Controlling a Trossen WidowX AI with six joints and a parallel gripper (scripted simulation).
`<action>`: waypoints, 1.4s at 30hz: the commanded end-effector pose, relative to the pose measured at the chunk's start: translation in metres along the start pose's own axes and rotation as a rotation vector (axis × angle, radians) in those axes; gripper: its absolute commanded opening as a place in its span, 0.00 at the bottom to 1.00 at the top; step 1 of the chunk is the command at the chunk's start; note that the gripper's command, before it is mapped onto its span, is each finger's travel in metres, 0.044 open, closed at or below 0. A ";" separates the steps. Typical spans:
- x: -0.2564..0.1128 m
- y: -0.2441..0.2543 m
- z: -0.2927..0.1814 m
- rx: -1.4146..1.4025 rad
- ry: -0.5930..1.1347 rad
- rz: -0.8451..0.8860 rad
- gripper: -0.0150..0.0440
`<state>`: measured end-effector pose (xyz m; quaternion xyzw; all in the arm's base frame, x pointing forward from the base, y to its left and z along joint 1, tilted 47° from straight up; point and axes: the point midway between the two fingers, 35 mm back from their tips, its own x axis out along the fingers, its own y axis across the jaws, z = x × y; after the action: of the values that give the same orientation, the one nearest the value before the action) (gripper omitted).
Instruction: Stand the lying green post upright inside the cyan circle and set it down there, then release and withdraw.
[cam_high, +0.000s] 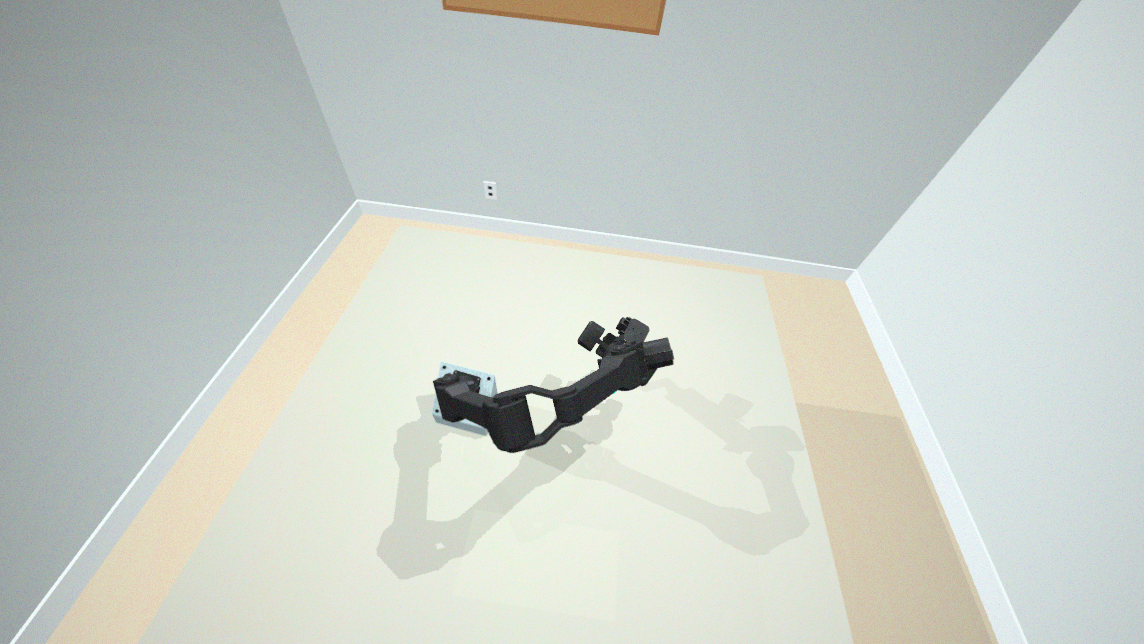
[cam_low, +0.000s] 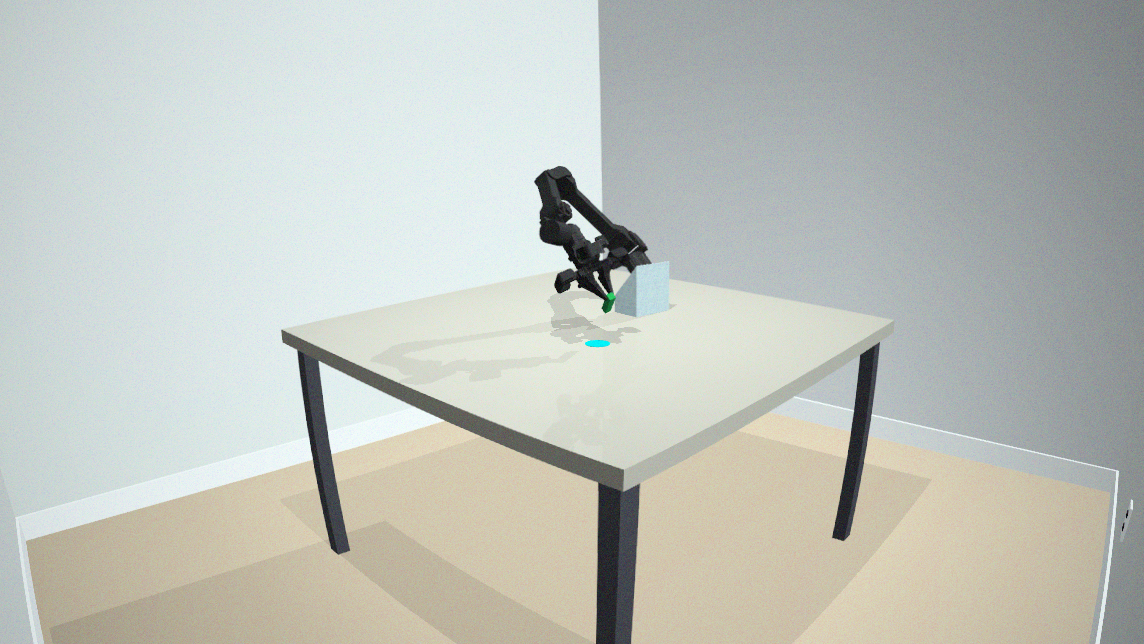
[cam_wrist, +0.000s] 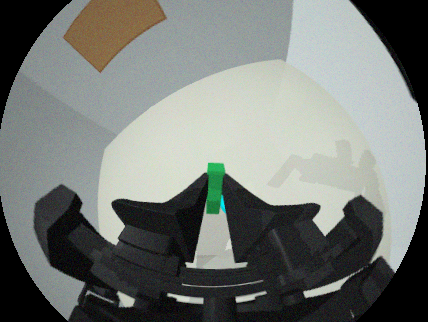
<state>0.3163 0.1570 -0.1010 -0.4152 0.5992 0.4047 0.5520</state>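
The green post is between the fingertips of my gripper, which is shut on it. In the exterior view the post is held above the table, tilted but nearer upright than flat. The cyan circle lies flat on the table, lower in the picture than the post and slightly left of it. In the wrist view only a sliver of the cyan circle shows, just right of the post, the rest behind a finger. In the top view the arm hides both the post and the circle.
The arm's pale blue base block stands on the table, close to the right of the post in the exterior view. Shadows of the arm fall across the table top. A brown panel hangs on the wall.
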 end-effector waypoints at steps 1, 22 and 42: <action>0.000 0.000 0.000 -0.008 -0.034 0.007 0.29; -0.004 -0.001 -0.002 -0.036 -0.194 0.006 0.29; -0.011 -0.002 -0.004 -0.073 -0.344 -0.014 0.29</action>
<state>0.3185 0.1533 -0.0912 -0.3667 0.4891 0.4800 0.6292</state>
